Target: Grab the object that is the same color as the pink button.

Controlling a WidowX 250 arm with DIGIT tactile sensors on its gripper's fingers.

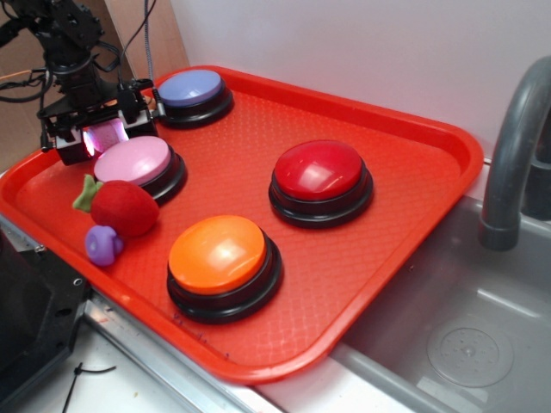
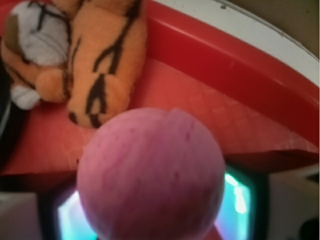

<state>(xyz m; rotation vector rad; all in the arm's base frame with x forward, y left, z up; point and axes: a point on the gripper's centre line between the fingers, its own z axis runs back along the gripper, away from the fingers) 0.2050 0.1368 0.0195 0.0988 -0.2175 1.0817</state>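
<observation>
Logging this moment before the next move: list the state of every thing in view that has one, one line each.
Small pink ball: held between the gripper's pads, filling the wrist view.
Black gripper: shut on the ball, behind the pale pink dome button.
Fuzzy red strawberry: lying on the red plastic tray.
Striped orange plush tiger: lying on the tray.

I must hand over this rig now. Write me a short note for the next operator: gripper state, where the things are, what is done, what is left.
Gripper: at the back left of the red tray, behind the pink button, shut on the pink ball.
Ball: fills the wrist view between the fingers; whether it is lifted off the tray, I cannot tell.
Also in the wrist view: a tiger plush lying on the tray.
Done: ball gripped.
Left: lift it clear and confirm the hold.
</observation>
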